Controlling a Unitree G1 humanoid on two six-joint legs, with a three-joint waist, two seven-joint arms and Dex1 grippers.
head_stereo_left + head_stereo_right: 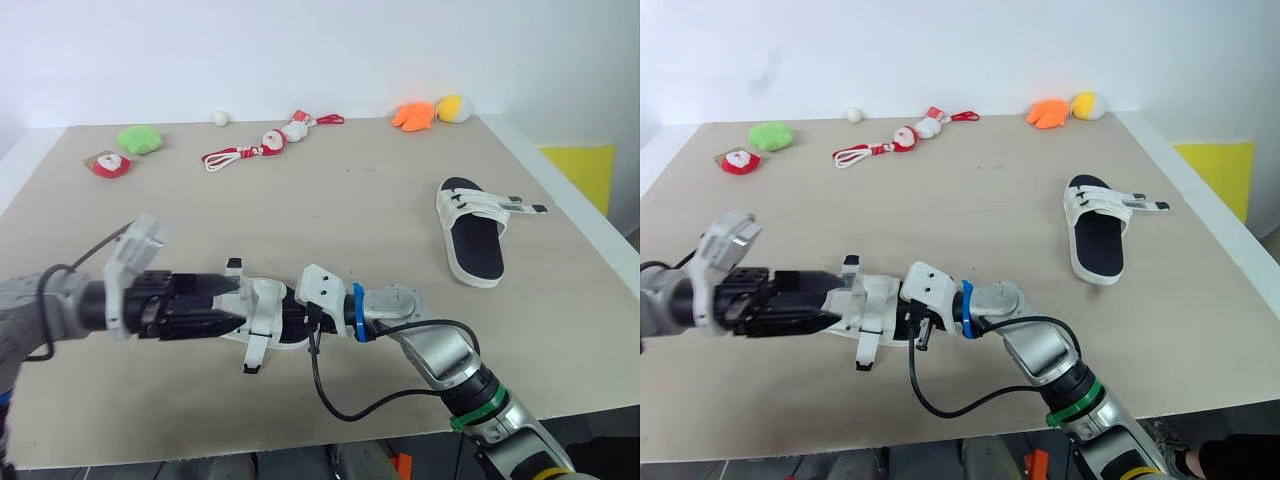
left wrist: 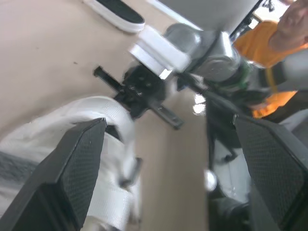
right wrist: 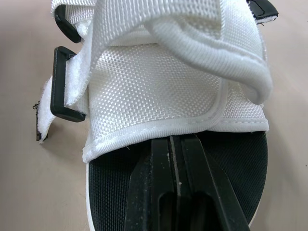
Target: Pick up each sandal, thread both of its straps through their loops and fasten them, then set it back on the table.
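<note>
The nearer white-strapped sandal with a black footbed (image 1: 262, 322) lies by the front edge of the beige tabletop (image 1: 360, 200), and both my arms meet over it. My right gripper (image 3: 172, 140) has its fingers pressed together with nothing visible between them. They lie along the footbed with the tips nosing under the woven white upper, which I judge is to pin the sole flat while the other arm works. Beside the upper stands a black rectangular plastic loop (image 3: 60, 84), and a strap already passes through it.

My left gripper (image 1: 228, 305) comes from the opposite end, fingers spread wide and holding nothing, with the white strap close to one finger (image 2: 72, 168). That looks like a stance for taking a strap end. Two black-tipped strap ends stick out sideways from this sandal, so I judge fastening is not done.

Farther off to my right rests the second black-soled sandal with white straps (image 1: 475, 250), sole down, strap ends pointing toward the table's right edge (probably waiting its turn).

Along the far edge, well apart from the work, sit a green plush (image 1: 140, 138), a red-and-white rope toy (image 1: 265, 143) and an orange plush (image 1: 413, 115).
</note>
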